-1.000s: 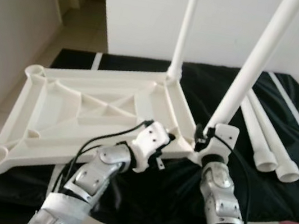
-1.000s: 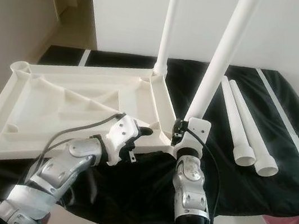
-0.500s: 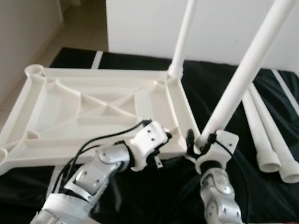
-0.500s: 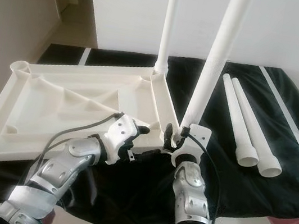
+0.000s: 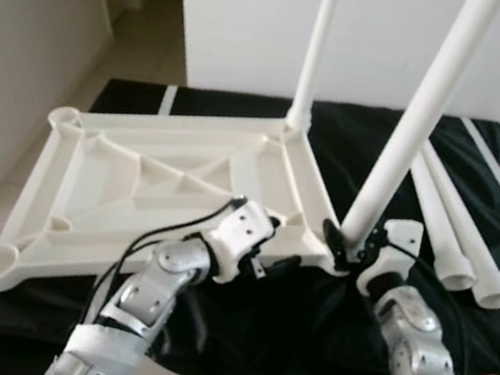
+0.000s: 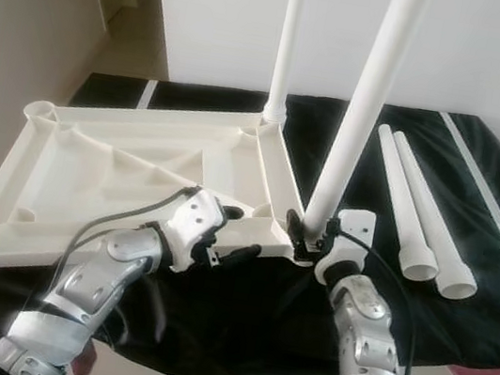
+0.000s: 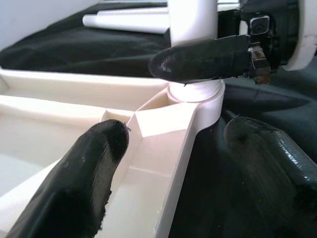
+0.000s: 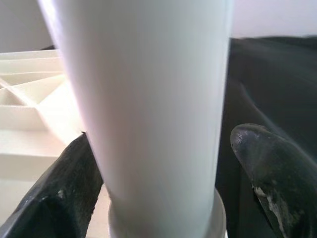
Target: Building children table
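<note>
**Q:** What changed in the last second, and where is your table now?

**A:** Since a second ago, your right gripper [image 6: 311,235] has swung further out to the right while staying at the foot of the near leg [image 6: 361,119]. The upturned white tabletop [image 5: 156,182] lies on the black cloth [image 5: 237,328], underside up. Two legs stand in its right-hand corner sockets: the near one, upright, and a far leg [image 5: 315,46]. Two spare legs [image 6: 416,223] lie on the cloth to the right.

**Q:** What could go wrong?

**A:** That near leg stands upright, but you may not have it fully seated. Let go now and it could tip out of its socket, or lever the tabletop off the cloth's near edge.

**Q:** And your grippers?

**A:** Your right fingers [image 8: 74,183] sit either side of the leg's base; one presses it, the other stands a little apart, so call it a loose hold. Your left gripper [image 7: 168,144] is spread wide, straddling the tabletop's rim beside that socket, gripping nothing.
</note>
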{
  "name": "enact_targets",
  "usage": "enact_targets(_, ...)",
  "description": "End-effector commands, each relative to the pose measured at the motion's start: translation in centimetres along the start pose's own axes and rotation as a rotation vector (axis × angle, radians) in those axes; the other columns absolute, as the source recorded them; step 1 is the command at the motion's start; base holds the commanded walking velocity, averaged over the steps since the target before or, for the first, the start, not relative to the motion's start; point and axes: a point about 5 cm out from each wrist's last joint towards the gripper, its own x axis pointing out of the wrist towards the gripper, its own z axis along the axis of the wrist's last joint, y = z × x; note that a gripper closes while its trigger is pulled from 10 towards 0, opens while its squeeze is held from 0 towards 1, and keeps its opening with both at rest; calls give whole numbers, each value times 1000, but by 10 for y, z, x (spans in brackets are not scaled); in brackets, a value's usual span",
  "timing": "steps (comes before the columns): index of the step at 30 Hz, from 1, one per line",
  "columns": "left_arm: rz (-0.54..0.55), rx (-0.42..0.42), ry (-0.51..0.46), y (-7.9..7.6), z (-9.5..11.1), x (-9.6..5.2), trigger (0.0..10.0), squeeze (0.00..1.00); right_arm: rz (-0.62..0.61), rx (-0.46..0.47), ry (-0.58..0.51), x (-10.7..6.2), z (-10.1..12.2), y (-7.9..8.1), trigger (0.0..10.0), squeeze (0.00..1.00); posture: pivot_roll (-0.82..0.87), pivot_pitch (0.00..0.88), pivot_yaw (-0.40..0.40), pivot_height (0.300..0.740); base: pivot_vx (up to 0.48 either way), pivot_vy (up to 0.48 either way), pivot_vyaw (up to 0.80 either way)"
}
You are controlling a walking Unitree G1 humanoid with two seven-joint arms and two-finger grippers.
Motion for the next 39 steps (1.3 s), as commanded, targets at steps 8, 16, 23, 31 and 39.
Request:
enact_targets(8,-52,9,-5,-3,3,0,10000,0,193,-55,-2,12,10,3,10000,0,-54,0,48,740,0,0,0)
enact_targets(16,-46,34,-14,1,9,7,10000,0,229,-99,46,26,4,-3,6980,0,-39,0,34,740,0,0,0)
enact_targets(23,-32,38,-22,4,11,6,10000,0,239,-106,75,25,-1,-9,0,0,-31,0,24,740,0,0,0)
enact_targets(31,-29,34,-21,5,11,4,10000,0,234,-101,85,22,-4,-12,0,0,-33,0,26,740,0,0,0)
enact_targets(39,-33,28,-23,4,10,4,10000,0,178,-66,90,21,-6,-10,10000,0,-41,0,25,740,0,0,0)
